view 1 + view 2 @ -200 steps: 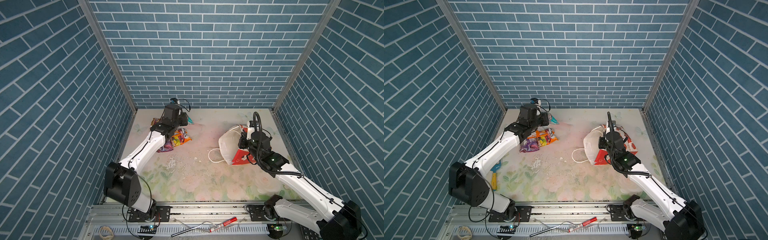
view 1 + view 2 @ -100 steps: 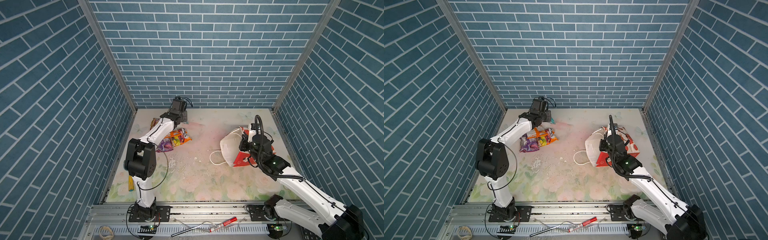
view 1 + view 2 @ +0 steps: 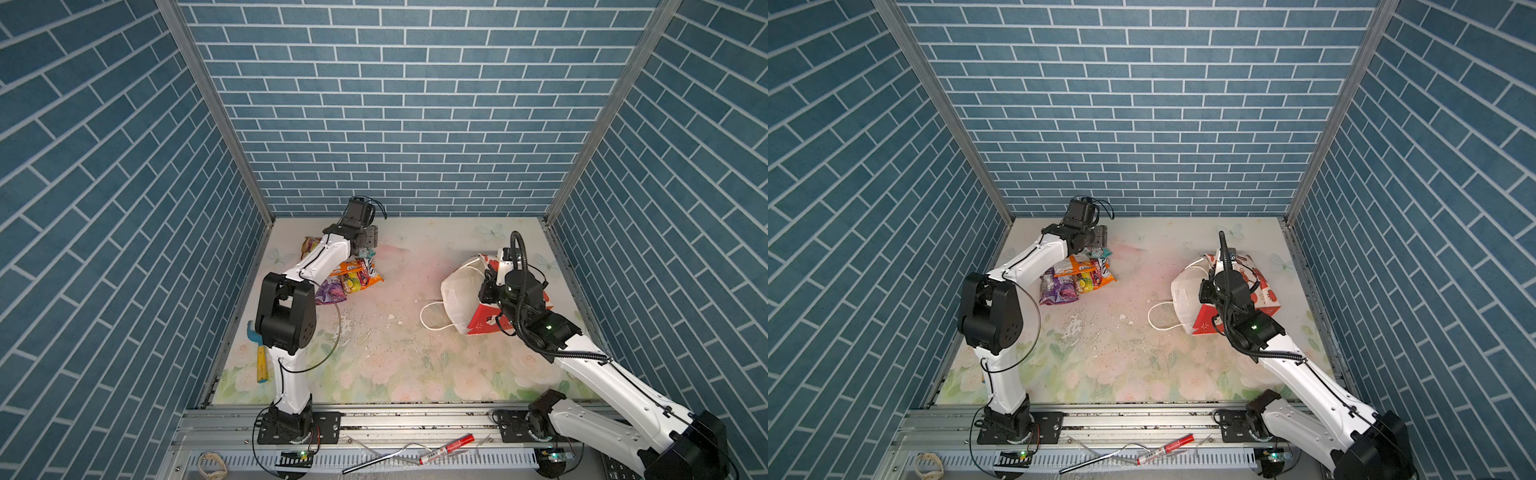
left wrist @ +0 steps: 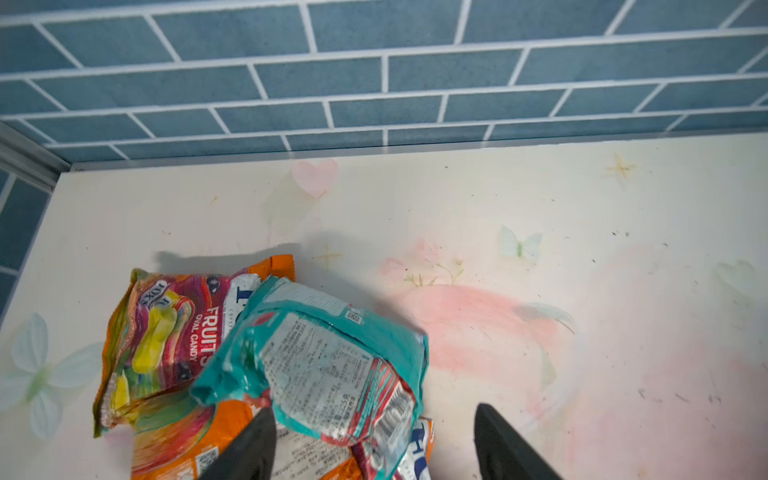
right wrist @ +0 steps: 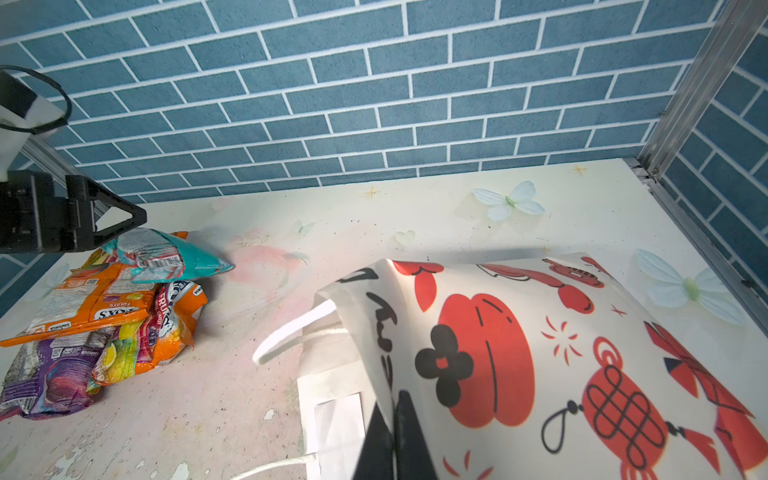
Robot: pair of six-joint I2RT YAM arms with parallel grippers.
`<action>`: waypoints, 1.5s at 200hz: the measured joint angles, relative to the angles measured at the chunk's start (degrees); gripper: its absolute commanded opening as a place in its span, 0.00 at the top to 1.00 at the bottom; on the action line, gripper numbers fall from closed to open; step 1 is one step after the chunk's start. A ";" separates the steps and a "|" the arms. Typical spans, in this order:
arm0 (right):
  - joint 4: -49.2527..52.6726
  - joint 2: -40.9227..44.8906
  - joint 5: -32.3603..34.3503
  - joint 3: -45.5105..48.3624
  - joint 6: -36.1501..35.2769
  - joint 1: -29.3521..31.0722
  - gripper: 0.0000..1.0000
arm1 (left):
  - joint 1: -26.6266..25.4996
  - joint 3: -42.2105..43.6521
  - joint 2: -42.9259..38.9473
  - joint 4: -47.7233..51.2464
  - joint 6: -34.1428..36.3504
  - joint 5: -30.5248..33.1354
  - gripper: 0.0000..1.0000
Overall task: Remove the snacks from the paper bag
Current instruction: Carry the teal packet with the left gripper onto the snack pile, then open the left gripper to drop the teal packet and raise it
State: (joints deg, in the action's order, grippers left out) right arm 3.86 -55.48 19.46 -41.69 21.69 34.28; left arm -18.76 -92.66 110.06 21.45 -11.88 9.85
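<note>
We are holding our left gripper (image 4: pixel 374 411) spread just over the teal packet (image 4: pixel 324 357), which is lying atop the orange candy bags (image 5: pixel 95 303) at the back left. Our right gripper (image 5: pixel 395 411) is pinching the rim of the paper bag (image 5: pixel 519 353) (tipped on its side, well apart, rightward).

Right claw (image 5: pixel 391 415) pinches the paper bag (image 5: pixel 519 353) rim; snacks (image 5: pixel 112 299) piled apart

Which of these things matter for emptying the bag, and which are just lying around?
Part of the job: paper bag, teal packet, orange candy bags, purple packet.
Just lying about: yellow-handled hammer, red marker.
</note>
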 measured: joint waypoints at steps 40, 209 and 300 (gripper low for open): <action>0.37 0.07 -0.07 -0.02 0.00 0.00 1.00 | -1.68 10.21 -14.49 -5.66 -0.94 -2.27 0.00; 11.19 -1.70 -3.98 -11.15 3.04 0.00 1.00 | -6.56 33.09 -48.41 -19.41 -5.77 -15.78 0.00; 14.86 -5.07 -7.74 -16.31 3.58 0.00 1.00 | -6.56 41.27 -43.56 -25.29 -9.35 -21.46 0.00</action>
State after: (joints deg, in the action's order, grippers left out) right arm 18.72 -60.55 11.73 -58.00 25.28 34.28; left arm -25.32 -51.40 66.50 -3.84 -21.23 -11.62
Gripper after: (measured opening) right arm 0.052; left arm 0.996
